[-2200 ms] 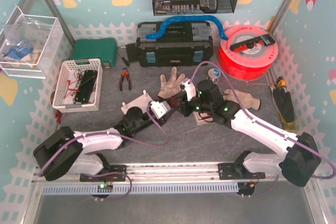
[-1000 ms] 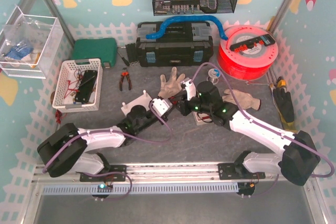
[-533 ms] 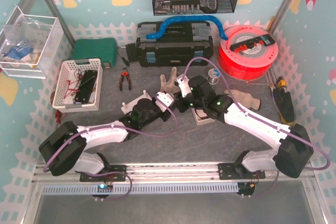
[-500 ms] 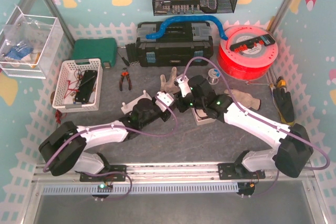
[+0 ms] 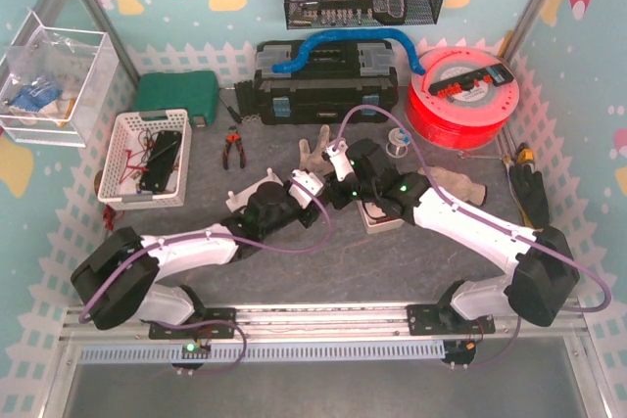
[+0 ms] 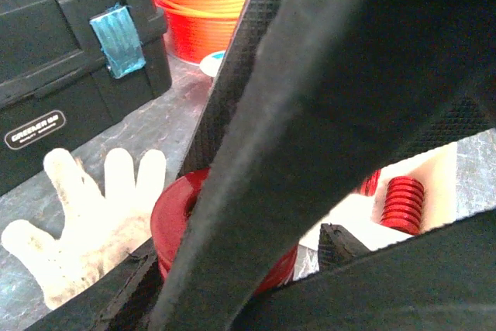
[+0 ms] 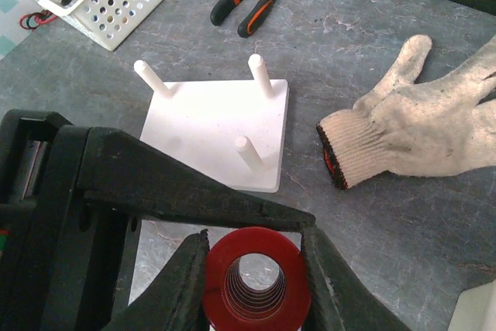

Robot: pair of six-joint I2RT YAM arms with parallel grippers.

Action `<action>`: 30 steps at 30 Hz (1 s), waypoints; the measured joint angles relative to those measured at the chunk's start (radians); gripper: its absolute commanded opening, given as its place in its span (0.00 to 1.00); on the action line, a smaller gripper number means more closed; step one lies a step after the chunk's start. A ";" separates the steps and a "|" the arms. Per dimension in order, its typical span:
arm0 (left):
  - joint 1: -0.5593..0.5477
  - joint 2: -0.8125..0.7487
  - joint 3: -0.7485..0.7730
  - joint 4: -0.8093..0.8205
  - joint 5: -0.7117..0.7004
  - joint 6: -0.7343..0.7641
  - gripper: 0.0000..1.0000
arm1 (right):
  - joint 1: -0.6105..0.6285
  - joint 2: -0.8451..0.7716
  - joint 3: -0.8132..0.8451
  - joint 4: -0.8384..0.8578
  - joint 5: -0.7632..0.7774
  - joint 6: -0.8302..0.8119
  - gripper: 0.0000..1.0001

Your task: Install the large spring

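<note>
The left arm (image 5: 186, 247) and right arm (image 5: 470, 227) are pictured extended low and forward from their bases, angled inward so that the wrists meet at the centre. The right gripper (image 7: 256, 281) is seen clamped on the large spring (image 7: 256, 242), with one finger pressed against each side of the coil. The left gripper (image 5: 315, 193) is held close against it, one finger laid across the right fingertips. The left jaws are parted.

A white work glove (image 7: 418, 125) lies flat near orange-handled pliers (image 7: 252, 1). A black toolbox (image 5: 326, 85) sits beside a red spool (image 5: 460, 95).
</note>
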 measured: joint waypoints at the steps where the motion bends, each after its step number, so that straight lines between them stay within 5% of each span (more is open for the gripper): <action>1: 0.001 0.000 0.000 -0.003 0.000 0.000 0.53 | 0.000 0.001 0.000 -0.003 0.001 0.000 0.00; 14: 0.037 -0.076 -0.068 0.010 0.045 -0.010 0.54 | 0.011 0.012 0.010 -0.005 -0.019 -0.015 0.00; 18: 0.055 -0.076 -0.079 0.018 0.072 -0.006 0.41 | 0.011 0.018 0.010 -0.005 -0.031 -0.014 0.00; 22: 0.059 -0.076 -0.080 0.021 0.101 0.006 0.12 | 0.011 0.018 0.010 -0.001 -0.037 -0.014 0.01; 25: 0.063 -0.077 -0.081 0.021 0.119 0.014 0.00 | 0.008 0.019 0.010 -0.003 -0.040 -0.007 0.21; 30: 0.069 -0.077 -0.081 0.020 0.135 0.015 0.00 | 0.003 0.022 0.010 0.004 -0.058 0.002 0.42</action>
